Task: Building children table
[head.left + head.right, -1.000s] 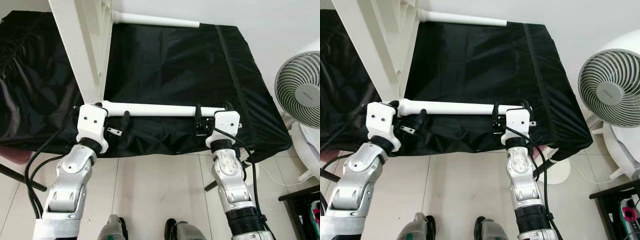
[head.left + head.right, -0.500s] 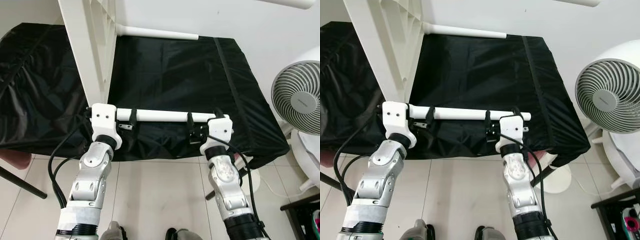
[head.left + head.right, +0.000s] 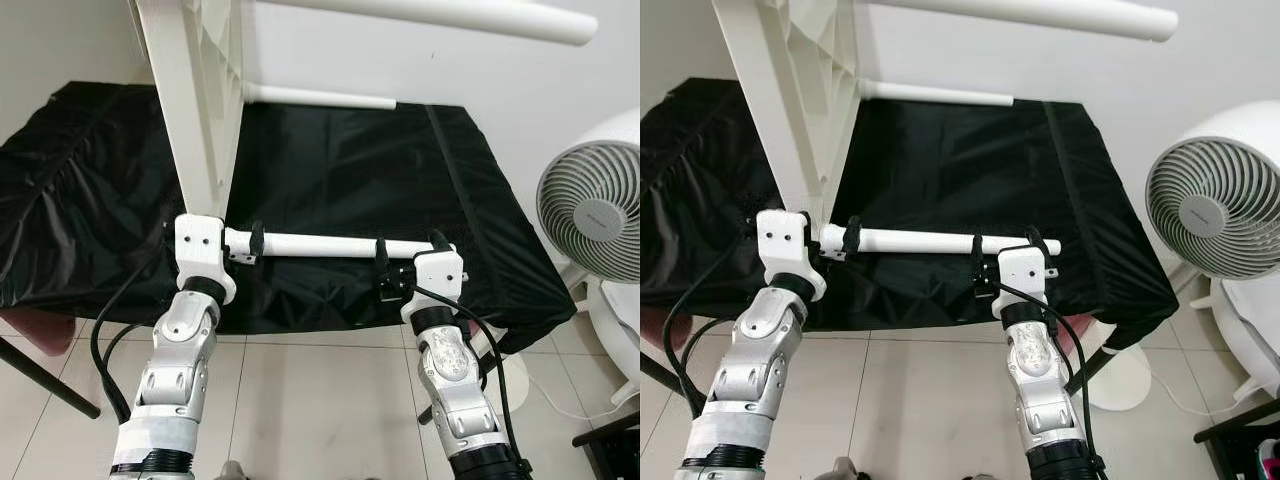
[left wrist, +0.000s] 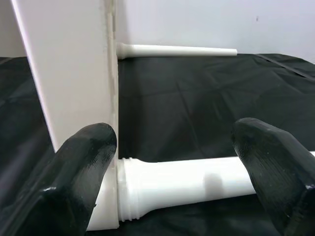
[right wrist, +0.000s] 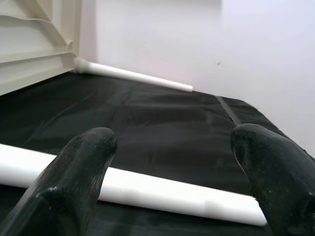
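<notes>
The white children's table stands on its side, its top (image 3: 195, 110) upright at the left on a black-draped surface (image 3: 400, 170). One leg (image 3: 440, 15) juts out high up. Another leg (image 3: 320, 98) lies along the back of the cloth. The near leg (image 3: 315, 246) runs rightwards from the top, its threaded end (image 4: 129, 191) at the top's edge. My left gripper (image 3: 212, 236) is open by that joint, and the leg crosses only its right finger. My right gripper (image 3: 408, 255) is open at the leg's free end, fingers (image 5: 81, 167) straddling it.
A white fan (image 3: 595, 210) stands on the floor to the right of the draped surface. A dark red object (image 3: 30, 325) and a black rod (image 3: 45, 375) sit low at the left. Pale floor tiles (image 3: 320, 400) lie between my arms.
The view has risen and tilted up, bringing the table's upper leg into sight. Both grippers stay on the near leg, and it sits a little farther in over the cloth.
</notes>
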